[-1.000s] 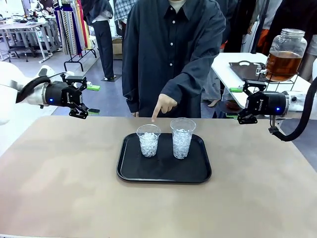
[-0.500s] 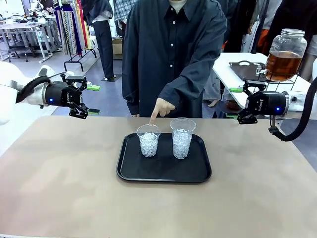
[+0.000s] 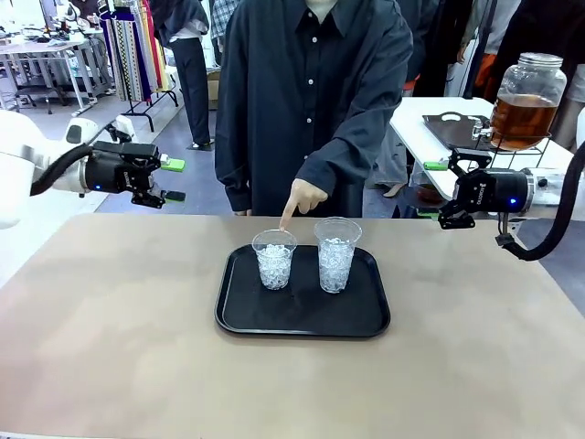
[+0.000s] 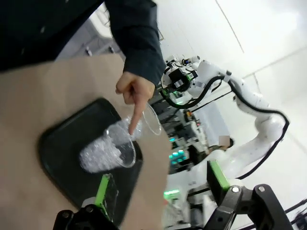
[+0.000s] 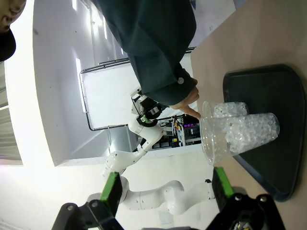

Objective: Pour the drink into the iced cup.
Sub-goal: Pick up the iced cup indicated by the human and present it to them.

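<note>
Pointing out the cup

The drink [image 3: 519, 121] waits in its jar [image 3: 535, 69], well apart on a side table [image 3: 416, 123]. Left gripper [image 3: 173, 180] has just rolled, right gripper [image 3: 431, 189] hangs; both wide, empty. A hand [image 3: 302, 195] marks the left iced cup [image 3: 274, 259]: pouring unstarted.

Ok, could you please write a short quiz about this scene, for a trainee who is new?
1. Where does the jar of amber drink stand?
2. True or false: the shorter cup and the taller cup both hold ice and stand on the black tray.
3. The person's hand points at: A) the shorter cup, B) the taller cup, C) the jar.
Key: 1. On the white side table, far right. 2. True. 3. A.
</note>
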